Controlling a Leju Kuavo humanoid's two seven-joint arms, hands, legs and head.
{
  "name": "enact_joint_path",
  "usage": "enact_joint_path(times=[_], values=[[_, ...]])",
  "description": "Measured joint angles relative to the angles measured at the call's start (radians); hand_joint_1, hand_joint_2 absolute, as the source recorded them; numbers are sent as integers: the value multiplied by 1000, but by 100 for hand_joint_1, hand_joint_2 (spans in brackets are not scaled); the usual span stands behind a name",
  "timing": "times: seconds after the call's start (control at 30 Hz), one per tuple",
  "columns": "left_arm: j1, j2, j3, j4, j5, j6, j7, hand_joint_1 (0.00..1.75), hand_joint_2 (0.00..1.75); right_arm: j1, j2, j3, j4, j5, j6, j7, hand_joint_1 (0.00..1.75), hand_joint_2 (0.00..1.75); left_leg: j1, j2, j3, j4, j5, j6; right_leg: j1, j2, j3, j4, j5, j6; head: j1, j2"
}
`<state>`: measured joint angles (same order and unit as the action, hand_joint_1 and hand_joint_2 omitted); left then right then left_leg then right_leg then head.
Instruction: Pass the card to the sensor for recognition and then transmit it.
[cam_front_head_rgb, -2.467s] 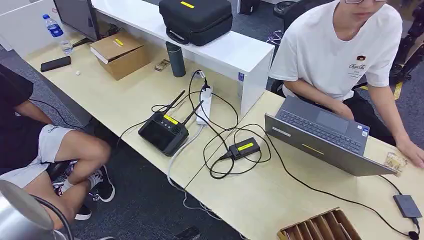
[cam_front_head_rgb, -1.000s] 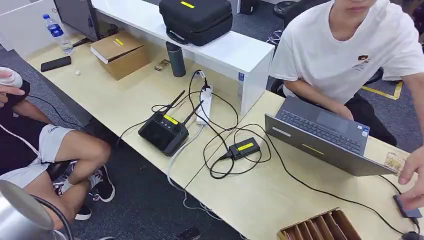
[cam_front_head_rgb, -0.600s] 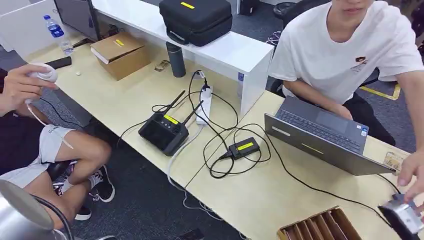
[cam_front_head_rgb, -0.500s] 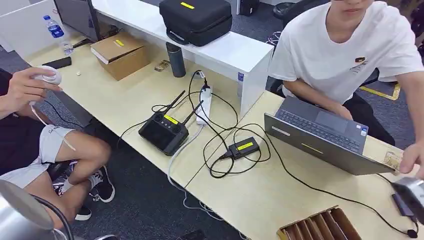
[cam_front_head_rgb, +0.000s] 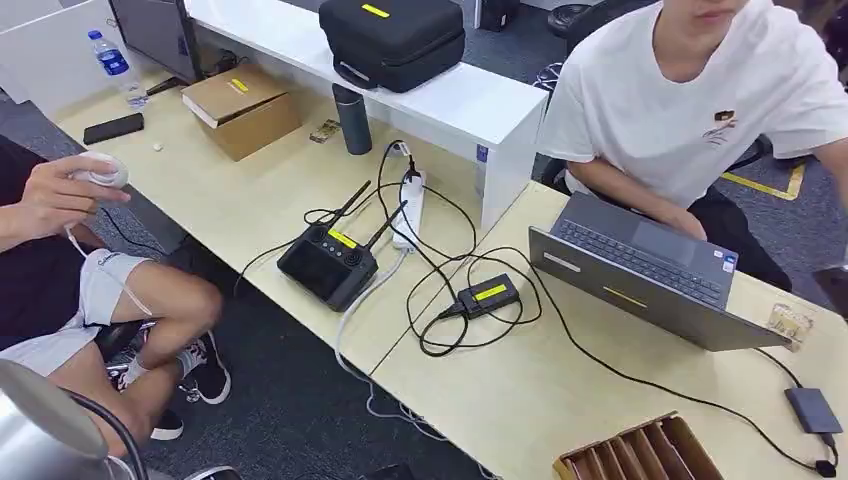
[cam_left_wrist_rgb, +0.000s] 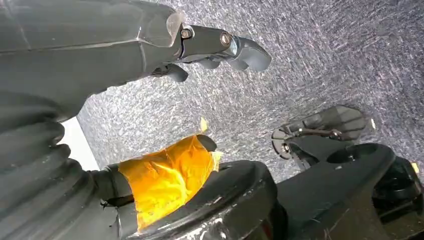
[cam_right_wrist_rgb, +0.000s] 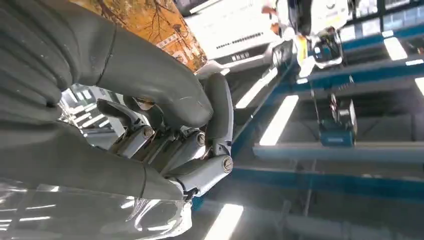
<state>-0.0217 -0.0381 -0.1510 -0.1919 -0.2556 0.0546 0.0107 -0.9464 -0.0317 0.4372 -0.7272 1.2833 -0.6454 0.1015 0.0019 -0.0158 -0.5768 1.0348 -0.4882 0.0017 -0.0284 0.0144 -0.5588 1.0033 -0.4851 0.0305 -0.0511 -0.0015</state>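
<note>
The light wooden bench (cam_front_head_rgb: 520, 400) carries a grey laptop (cam_front_head_rgb: 640, 270), and a person in a white shirt (cam_front_head_rgb: 690, 90) sits behind it. My left hand (cam_left_wrist_rgb: 150, 45) hangs over grey carpet with nothing in it, the thumb well apart from the fingers. My right hand (cam_right_wrist_rgb: 165, 130) is raised toward the ceiling lamps, its fingers curled in, the thumb pinching the card (cam_right_wrist_rgb: 150, 22) with an orange tree picture. The small black sensor (cam_front_head_rgb: 812, 410) lies near the bench edge, beside the laptop.

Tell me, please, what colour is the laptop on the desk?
Grey; the laptop shows best in the head view.
</note>
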Motion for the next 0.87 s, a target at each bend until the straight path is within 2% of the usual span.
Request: enact_joint_path(times=[0.07,0.1,0.23,0.4,0.67,0.77,0.87], values=[[0,0,-1,0,0,-5,0,0,175,0,5,-5,21,-10,-4,-7,175,175,0,0,0,0,0,0,0,0,0,0,0,0,0,0],[0,0,-1,0,0,-11,0,0,175,-1,9,-6,30,-16,-5,-9,0,175,0,0,0,0,0,0,0,0,0,0,0,0,0,0],[0,0,-6,0,-6,-18,-2,0,175,-7,21,-8,55,-20,-3,-13,0,175,0,0,0,0,0,0,0,0,0,0,0,0,0,0],[0,0,-7,0,-6,5,-13,0,175,-7,27,-14,68,-29,-2,-13,0,175,0,0,0,0,0,0,0,0,0,0,0,0,0,0],[0,1,-7,0,-4,9,7,0,175,-4,26,-31,79,-29,3,-7,0,175,0,0,0,0,0,0,0,0,-1,0,0,0,0,0],[0,1,-7,0,0,9,7,0,175,-3,3,-32,86,5,9,20,0,175,0,0,0,0,0,0,0,0,-1,0,0,0,0,0],[1,1,-7,0,2,9,7,0,175,-1,-21,-33,91,9,9,18,0,175,0,-1,-1,0,0,0,0,-1,-1,0,0,0,0,0]])
